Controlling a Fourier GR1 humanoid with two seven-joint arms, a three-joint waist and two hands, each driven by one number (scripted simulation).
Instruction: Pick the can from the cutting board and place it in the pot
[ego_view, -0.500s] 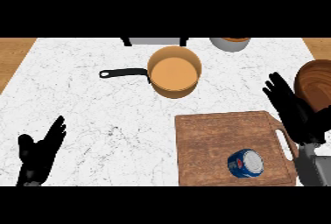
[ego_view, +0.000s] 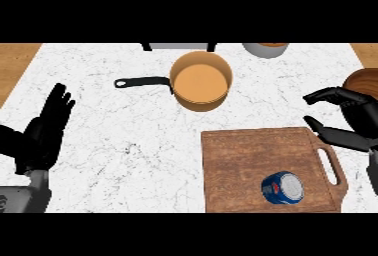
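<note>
The can (ego_view: 283, 188) lies on the cutting board (ego_view: 251, 160), near its lower right corner and just left of the handle slot, touched by neither hand. It is blue with a pale lid and a small red and white patch on its side (no writing can be read there). The right hand (ego_view: 353, 122) hovers at the board's upper right corner, fingers spread and bent, thumb over the board's edge, holding nothing. The left hand (ego_view: 46, 131) rests open at the left edge, fingers up. The pot (ego_view: 201, 80), tan with a black handle pointing left, stands on the marble counter (ego_view: 111, 150) above the board, well apart from the can.
</note>
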